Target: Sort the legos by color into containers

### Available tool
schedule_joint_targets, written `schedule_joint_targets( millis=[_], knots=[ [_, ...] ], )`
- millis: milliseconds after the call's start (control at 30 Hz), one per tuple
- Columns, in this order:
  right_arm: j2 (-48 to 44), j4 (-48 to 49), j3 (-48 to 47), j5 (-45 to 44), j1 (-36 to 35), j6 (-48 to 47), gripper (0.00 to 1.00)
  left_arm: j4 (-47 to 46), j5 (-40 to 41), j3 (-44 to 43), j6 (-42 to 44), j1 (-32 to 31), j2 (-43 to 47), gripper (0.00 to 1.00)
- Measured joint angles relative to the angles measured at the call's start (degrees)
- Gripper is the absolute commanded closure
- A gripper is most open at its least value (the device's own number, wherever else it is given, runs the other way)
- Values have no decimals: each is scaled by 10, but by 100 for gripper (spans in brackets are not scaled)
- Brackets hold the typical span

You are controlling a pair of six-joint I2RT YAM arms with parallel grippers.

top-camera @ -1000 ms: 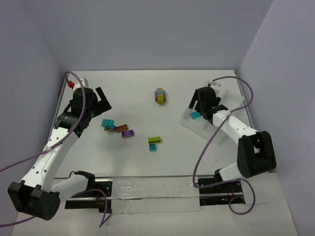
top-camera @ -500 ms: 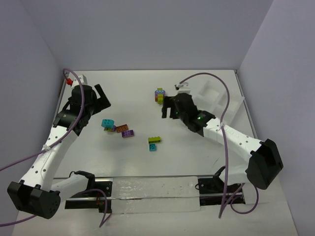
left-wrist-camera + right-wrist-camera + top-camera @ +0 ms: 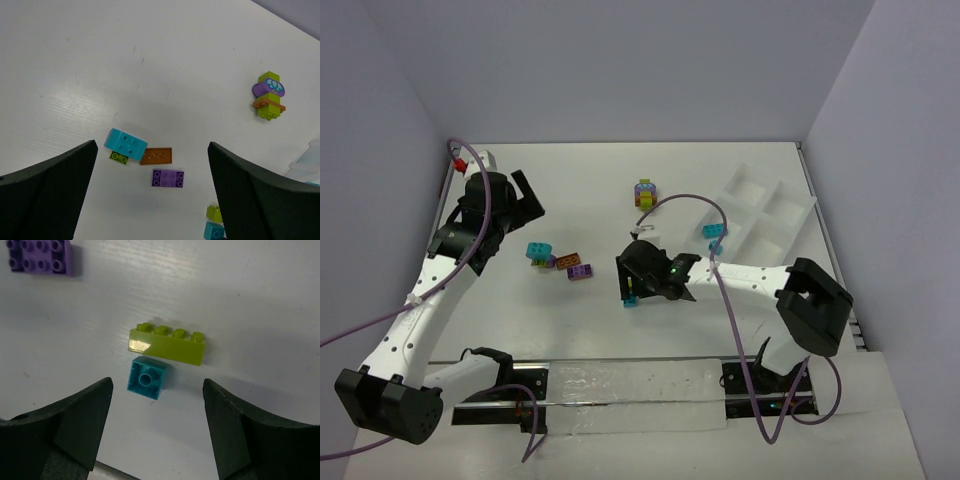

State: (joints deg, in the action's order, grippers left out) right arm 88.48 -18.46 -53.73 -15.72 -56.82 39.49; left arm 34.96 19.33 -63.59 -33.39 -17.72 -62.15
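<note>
Loose legos lie mid-table: a cyan brick (image 3: 126, 143) over a small lime one (image 3: 118, 157), an orange plate (image 3: 156, 156) and a purple brick (image 3: 168, 178). My left gripper (image 3: 152, 150) hangs open above them, at the left (image 3: 515, 200). A long lime brick (image 3: 167, 344) and an upturned cyan brick (image 3: 146, 377) lie side by side. My right gripper (image 3: 157, 385) hovers open over this pair (image 3: 632, 272), touching neither. A multicoloured clump (image 3: 645, 193) stands farther back. The white tray of containers (image 3: 765, 205) holds two cyan bricks (image 3: 714, 231).
The right arm stretches across the middle of the table from its base (image 3: 765, 375). Purple cables loop above both arms. Grey walls close off the table at the back and on both sides.
My right arm swung from the tray leftward to the middle, over the lime and cyan pair, and its jaws narrowed a little. The left arm stayed still.
</note>
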Motion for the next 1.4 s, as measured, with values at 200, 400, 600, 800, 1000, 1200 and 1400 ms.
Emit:
schedule_joint_targets(
  millis=[200,400,600,800,1000,1200,1400],
  knots=[
    [41,-25,-32,9,-4,17,20,0,0,0,0,0,0,1],
    [62,-37,-48,14,-25,44,22,9,0,-4,8,0,-5,1],
    [116,-58,-84,15,-46,81,31,21,-9,-16,25,0,-15,1],
    [166,-95,-135,15,-46,106,47,21,-44,-18,31,0,-15,1],
    [174,-122,-146,10,-47,116,72,21,-61,-18,37,0,-17,1],
    [145,-159,-158,-14,-56,98,72,18,-68,-17,40,0,-15,1],
    [39,-200,-174,-67,-53,64,71,9,-79,-15,40,0,3,1]
  ],
)
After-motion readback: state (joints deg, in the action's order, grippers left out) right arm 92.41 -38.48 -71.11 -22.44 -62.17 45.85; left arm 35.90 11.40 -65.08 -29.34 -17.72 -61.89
